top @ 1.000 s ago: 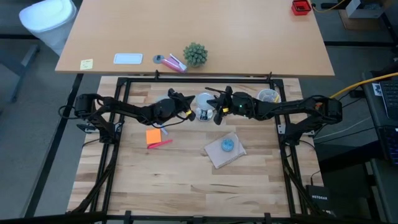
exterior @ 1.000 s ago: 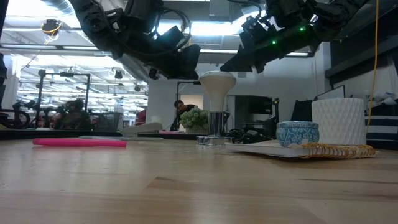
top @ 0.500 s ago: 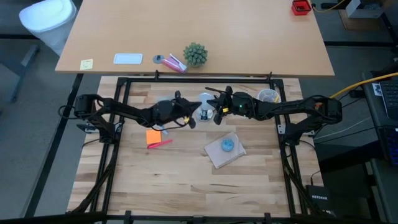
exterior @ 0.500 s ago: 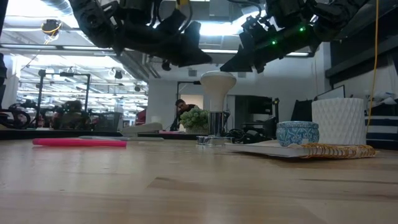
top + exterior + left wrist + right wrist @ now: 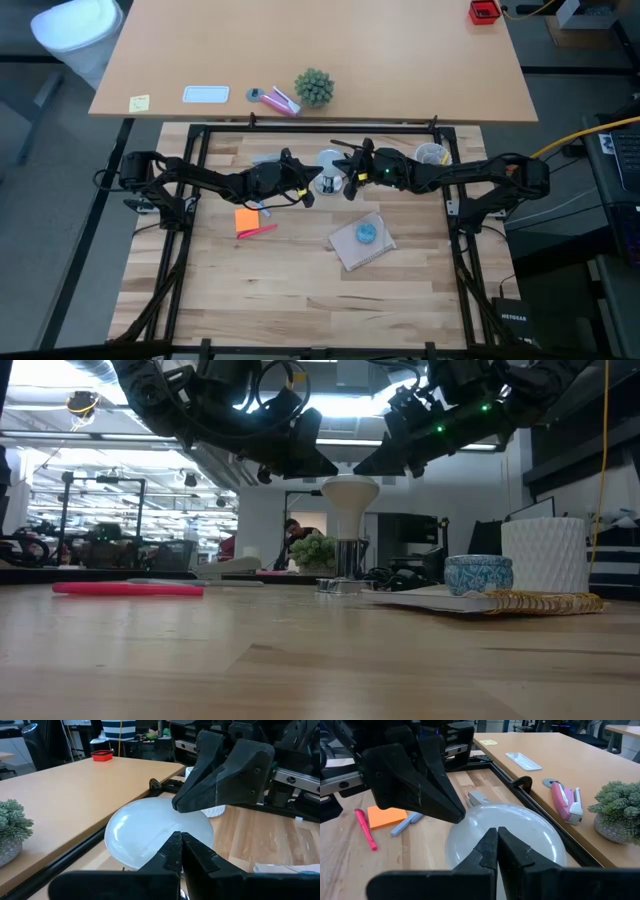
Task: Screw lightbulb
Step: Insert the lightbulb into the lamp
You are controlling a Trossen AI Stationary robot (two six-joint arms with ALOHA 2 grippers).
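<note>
Both tools, left (image 5: 300, 457) and right (image 5: 385, 460), hang pinched shut and empty just above the lightbulb (image 5: 349, 495), standing upright in its socket (image 5: 345, 570). Descend closed and you risk knocking it crooked.

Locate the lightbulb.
High view: the lightbulb stands upright in its socket near the table's far edge, between the shut left tool and right tool.

Pink marker (image 5: 258, 231) beside orange sticky pad (image 5: 247, 219); blue bowl (image 5: 366, 233) on notebook (image 5: 350, 250); succulent (image 5: 313, 88) behind.
</note>
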